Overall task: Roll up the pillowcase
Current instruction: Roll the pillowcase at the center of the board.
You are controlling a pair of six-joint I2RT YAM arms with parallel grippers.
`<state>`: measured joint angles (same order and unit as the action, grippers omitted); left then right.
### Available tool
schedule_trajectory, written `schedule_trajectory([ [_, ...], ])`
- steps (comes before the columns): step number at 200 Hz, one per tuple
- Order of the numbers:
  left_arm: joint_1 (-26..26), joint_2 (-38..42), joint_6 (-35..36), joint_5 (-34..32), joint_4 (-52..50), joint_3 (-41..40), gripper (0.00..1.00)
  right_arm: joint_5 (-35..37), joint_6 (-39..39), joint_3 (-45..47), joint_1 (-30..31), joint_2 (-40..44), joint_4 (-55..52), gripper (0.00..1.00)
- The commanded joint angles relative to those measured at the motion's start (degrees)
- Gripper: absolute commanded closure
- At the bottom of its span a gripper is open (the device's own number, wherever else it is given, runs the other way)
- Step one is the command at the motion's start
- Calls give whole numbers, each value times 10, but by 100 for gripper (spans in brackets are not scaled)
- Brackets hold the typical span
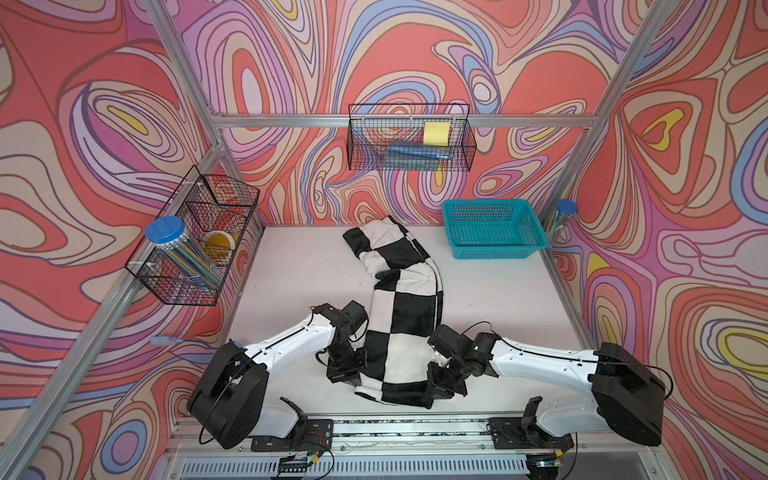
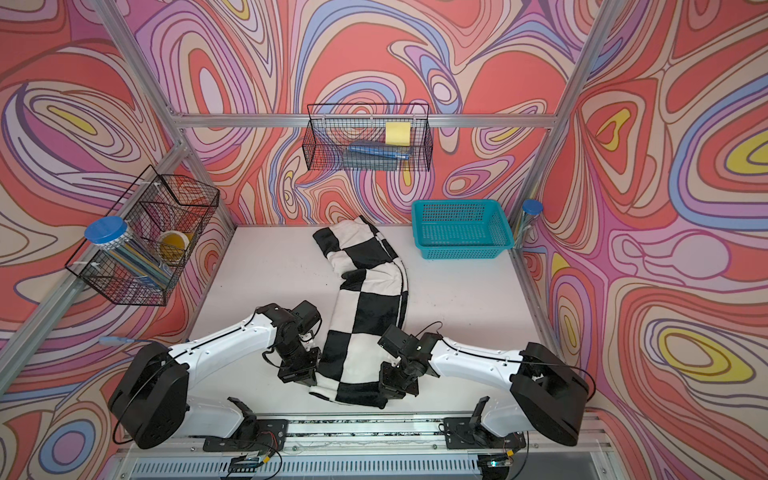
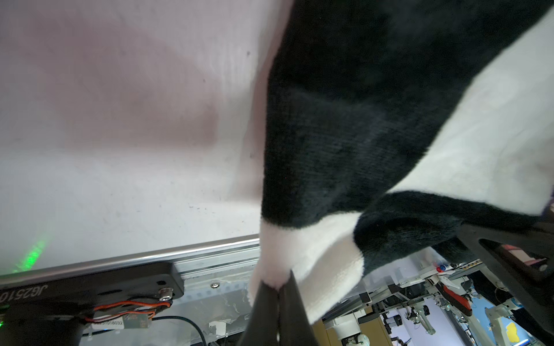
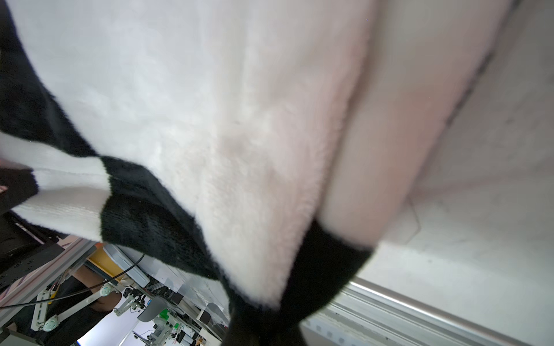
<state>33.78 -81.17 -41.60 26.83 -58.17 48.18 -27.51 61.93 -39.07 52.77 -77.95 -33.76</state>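
Left wrist view: left gripper [image 3: 281, 284] pinches the pillowcase [image 1: 399, 316] at its near corner. Right gripper [image 1: 438, 388] clamps the opposite near corner. Cloth lies bunched lengthwise mid-table [image 1: 291, 270]. Likely soft, light, floppy; hold the corners, expect sag.

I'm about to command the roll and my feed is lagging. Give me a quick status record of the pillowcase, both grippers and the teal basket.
pillowcase: unrolled, bunched into a long strip running from the table's near edge toward the back
left gripper: shut on the near white corner
right gripper: shut on the near black corner
roll: not started
teal basket: at the far right of the table, apart from the pillowcase
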Motion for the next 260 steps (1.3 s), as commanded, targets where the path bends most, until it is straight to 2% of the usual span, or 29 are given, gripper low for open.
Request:
schedule_trajectory([
  [1,-3,-21,35,-8,-40,23,100,-5,8,13,-27,40,-12,100],
  [54,-17,-76,63,-14,-43,75,100,-34,-16,0,-79,31,-6,100],
  [115,-57,-147,94,-14,-42,152,100,-27,-51,-16,-126,-4,-15,100],
  [155,-61,-199,105,-22,-27,163,100,-27,-85,-41,-161,-57,-8,100],
  [196,-94,-201,110,-56,-22,159,100,-36,-108,-56,-195,-100,-5,100],
  [206,-99,-206,116,-58,-24,166,100,-39,-113,-63,-196,-108,-4,95],
  [218,-101,-213,120,-67,-26,178,100,-40,-114,-70,-196,-116,-3,82],
  [240,-105,-223,120,-68,-27,200,71,-40,-112,-81,-196,-130,-2,63],
  [260,-105,-212,120,-71,-30,218,52,-35,-112,-87,-198,-145,3,65],
])
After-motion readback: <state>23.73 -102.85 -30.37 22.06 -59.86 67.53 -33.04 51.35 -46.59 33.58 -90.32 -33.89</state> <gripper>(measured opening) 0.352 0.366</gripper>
